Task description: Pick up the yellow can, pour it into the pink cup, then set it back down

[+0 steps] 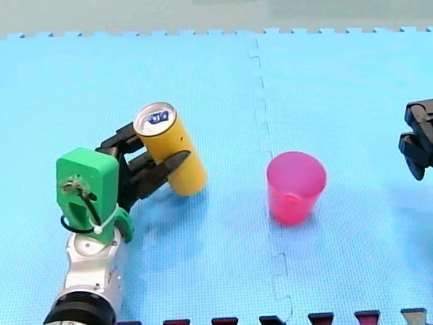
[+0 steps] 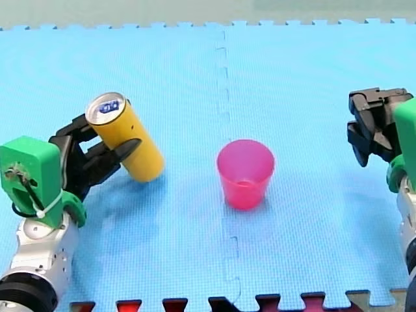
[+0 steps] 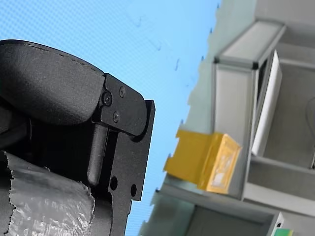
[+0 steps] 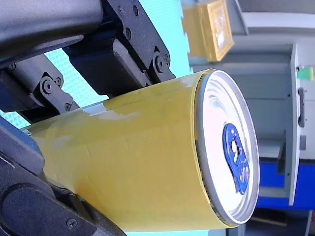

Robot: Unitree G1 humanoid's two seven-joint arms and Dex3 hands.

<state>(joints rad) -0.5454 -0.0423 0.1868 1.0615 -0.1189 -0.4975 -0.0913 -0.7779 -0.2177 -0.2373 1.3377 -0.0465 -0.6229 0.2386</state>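
Blue mat (image 1: pixel 325 81) — left hand (image 1: pixel 139 169) clamps tilted yellow can (image 1: pixel 174 152) (pink cup (image 1: pixel 295 186) nearby), right hand (image 2: pixel 372 127) at edge.

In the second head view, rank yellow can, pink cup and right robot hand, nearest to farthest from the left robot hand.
1. Yellow can: gripped in the left robot hand, left side.
2. Pink cup: middle of the mat.
3. Right robot hand: far right, holding nothing.

The left arm comes in from the near left with its green-cased wrist raised. The left hand (image 2: pixel 88 156) closes its black fingers (image 2: pixel 120 153) around the yellow can (image 2: pixel 120 127), held tilted between them. The right hand (image 2: pixel 372 127) hovers at the far right, holding nothing.
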